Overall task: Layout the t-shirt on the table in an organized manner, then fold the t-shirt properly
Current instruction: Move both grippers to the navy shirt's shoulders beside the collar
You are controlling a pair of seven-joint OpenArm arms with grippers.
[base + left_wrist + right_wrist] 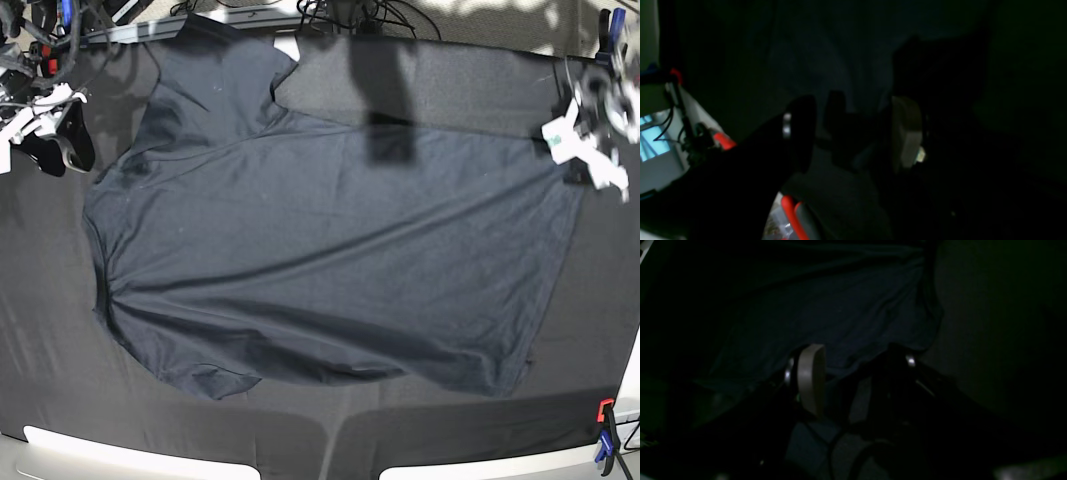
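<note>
Looking across the worktop [60, 380] from its front edge, I see my right tool [62, 140] parked near the far-left corner, just off the shirt's collar end, jaws standing apart and holding nothing; in its wrist view the pale finger pad [810, 380] hangs over the fabric edge. The t-shirt [330, 260] lies spread over the middle of the worktop, neck toward the left edge, hem toward the right, one sleeve reaching the far edge and the other bunched near the front edge. I judge it light, limp and likely to drag and wrinkle, with low ripples already running across the body, so I would pinch hems, sleeve ends or shoulder seams rather than flat cloth. It is nearly the same dark as the worktop cover, which makes edges hard to pick out. My left tool [590, 140] sits by the hem near the far-right corner, also apart and empty. A clamp [604, 432] grips the front-right corner, clear of the shirt.
</note>
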